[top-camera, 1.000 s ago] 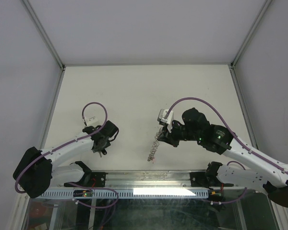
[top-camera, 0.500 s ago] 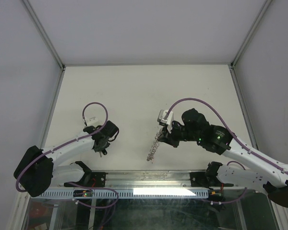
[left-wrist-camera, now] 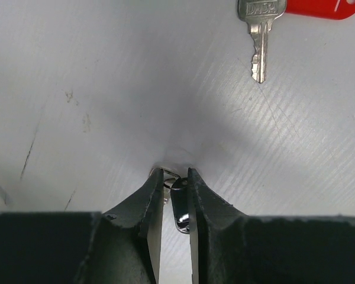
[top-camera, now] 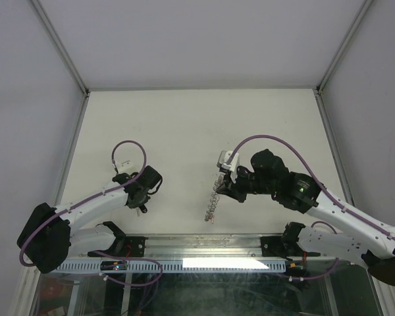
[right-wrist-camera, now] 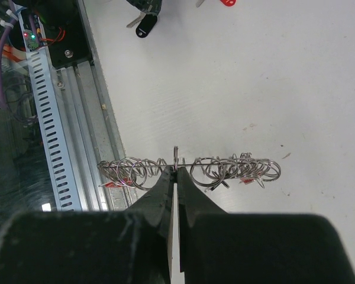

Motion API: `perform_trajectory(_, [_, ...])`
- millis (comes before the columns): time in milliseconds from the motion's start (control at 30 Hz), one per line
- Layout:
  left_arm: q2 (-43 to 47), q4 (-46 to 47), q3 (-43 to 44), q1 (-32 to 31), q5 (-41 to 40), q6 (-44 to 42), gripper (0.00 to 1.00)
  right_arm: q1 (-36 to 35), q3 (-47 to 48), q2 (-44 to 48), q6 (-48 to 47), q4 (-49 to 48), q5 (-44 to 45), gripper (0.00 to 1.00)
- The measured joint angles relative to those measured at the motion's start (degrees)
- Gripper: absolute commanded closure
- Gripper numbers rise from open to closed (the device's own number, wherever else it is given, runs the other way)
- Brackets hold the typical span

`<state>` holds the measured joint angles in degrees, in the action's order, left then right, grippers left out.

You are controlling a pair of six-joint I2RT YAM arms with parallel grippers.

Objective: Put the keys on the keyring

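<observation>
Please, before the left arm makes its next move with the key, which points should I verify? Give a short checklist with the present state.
1. Right pincer shut on the keyring: ok.
2. A small dark-and-silver piece sits between the fingers of the left pincer: ok.
3. Grip on that piece is firm: cannot tell; a narrow gap shows.
4. Red-headed key lies apart from the left pincer: ok.
5. Both pincers near enough for threading: not ok; the top view shows them far apart.

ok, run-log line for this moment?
left pincer: narrow around black key, grip unclear | right pincer: shut on keyring | red key: loose on table
</observation>
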<state>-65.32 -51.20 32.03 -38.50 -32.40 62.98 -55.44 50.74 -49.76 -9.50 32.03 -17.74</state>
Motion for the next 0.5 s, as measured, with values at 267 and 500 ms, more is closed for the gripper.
perform_trajectory(267, [-2.2, -0.2, 6.0, -1.4, 0.2, -2.3, 0.86, 0.0, 0.0, 2.1, 0.0, 0.0, 4.3, 1.00])
perform_trajectory(500, [-18.6, 1.8, 22.8, -13.0, -0.5, -4.4, 0.86, 0.0, 0.1, 7.6, 0.2, 0.0, 14.2, 1.00])
